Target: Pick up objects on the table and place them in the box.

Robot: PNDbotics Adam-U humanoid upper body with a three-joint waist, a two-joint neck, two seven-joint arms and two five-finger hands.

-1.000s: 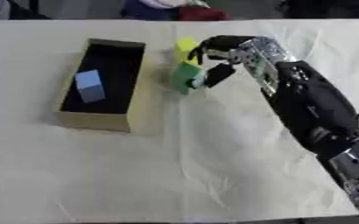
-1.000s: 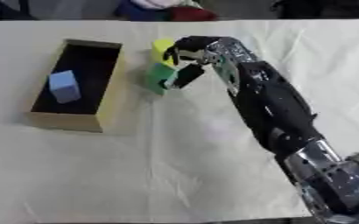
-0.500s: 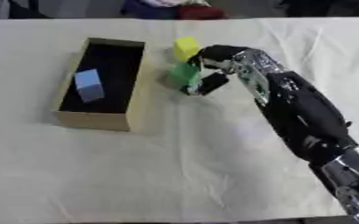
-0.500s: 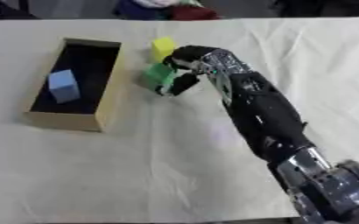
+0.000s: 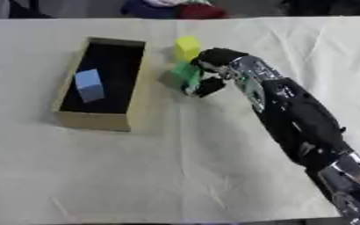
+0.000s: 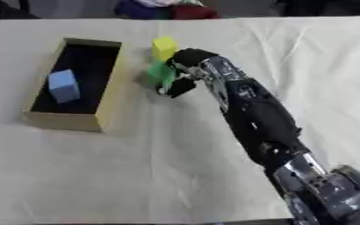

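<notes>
A green block (image 5: pixel 186 73) sits on the cloth just right of the cardboard box (image 5: pixel 133 92). My right hand (image 5: pixel 210 70) has its fingers and thumb open round this block, reaching in from the lower right. Behind the green block stands a yellow block (image 5: pixel 187 47), touching or nearly touching the hand. Inside the dark box lies a light blue block (image 5: pixel 89 85). My left hand shows in no view.
A cream cloth (image 5: pixel 175 167) covers the table, with open room in front and to the right of my arm. Dark and red items (image 5: pixel 175 8) lie beyond the far edge.
My right hand has slid a little toward the box and lower on the green block, with its fingers still open round it. The blue block and box stay put.
</notes>
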